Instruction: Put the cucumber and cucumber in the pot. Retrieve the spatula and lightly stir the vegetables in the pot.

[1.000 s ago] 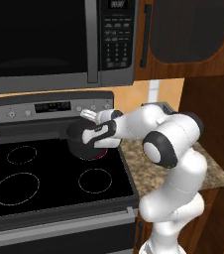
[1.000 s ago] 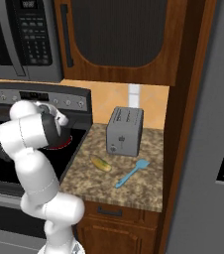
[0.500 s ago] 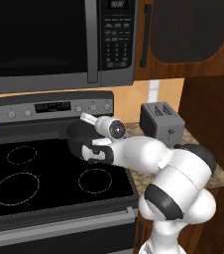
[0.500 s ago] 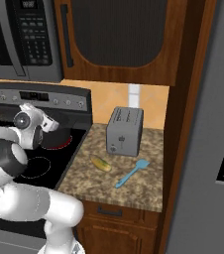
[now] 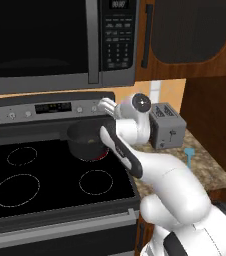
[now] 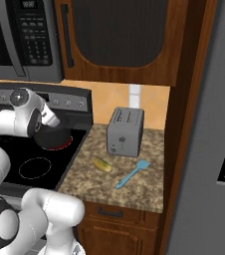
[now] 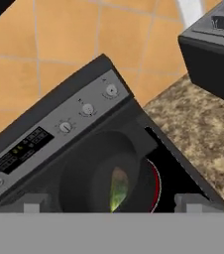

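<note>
One cucumber (image 7: 118, 187) already lies in the pot (image 5: 87, 140) on the glowing rear burner; the second cucumber (image 6: 102, 164) lies on the granite counter (image 6: 134, 187) in front of the toaster (image 6: 125, 132), just beside the spatula (image 6: 133, 173) but apart from it. The gripper (image 7: 111, 202) hangs above the pot, jaws wide apart and empty. The sensible next step is to swing over to the counter, come down across the cucumber's short width, keep clear of the spatula's blue blade, and close gently.
</note>
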{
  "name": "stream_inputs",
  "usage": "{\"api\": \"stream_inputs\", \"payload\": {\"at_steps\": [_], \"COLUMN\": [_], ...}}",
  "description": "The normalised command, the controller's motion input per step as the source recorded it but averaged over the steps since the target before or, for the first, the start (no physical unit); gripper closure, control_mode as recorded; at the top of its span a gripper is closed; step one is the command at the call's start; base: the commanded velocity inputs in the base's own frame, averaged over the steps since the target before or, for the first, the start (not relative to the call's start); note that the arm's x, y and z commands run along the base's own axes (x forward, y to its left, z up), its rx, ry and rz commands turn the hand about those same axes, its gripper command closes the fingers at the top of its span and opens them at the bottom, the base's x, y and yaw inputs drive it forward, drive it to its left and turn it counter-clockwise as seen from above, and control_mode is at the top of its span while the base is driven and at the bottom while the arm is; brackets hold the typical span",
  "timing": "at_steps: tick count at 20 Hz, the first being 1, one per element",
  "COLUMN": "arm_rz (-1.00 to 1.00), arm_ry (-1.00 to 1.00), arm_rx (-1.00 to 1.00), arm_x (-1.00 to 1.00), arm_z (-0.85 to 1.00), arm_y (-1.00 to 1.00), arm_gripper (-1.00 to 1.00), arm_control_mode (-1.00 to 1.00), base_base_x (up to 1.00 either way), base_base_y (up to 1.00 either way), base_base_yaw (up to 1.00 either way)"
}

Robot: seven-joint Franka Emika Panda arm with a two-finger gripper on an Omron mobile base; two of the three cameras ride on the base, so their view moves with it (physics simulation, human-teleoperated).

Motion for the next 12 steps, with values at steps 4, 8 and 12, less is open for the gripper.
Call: {"api": "stream_inputs", "payload": {"at_steps": [4,8,12], "arm_rz": [0.00,0.07,0.23], "arm_ry": [0.46,0.37,0.28], "arm_rx": [-0.04,-0.24,-0.29], "arm_x": [-0.33,-0.06,0.02], "arm_z": [0.21,-0.59,-0.84], "arm_y": [-0.77,-0.71,-0.74], "arm_gripper": [-1.00,-1.00,-1.00], "arm_control_mode": [-1.00,-1.00,-1.00], "base_base_x": [0.00,0.00,0.00], "base_base_y": [0.00,0.00,0.00], "base_base_yaw": [0.00,0.00,0.00]}}
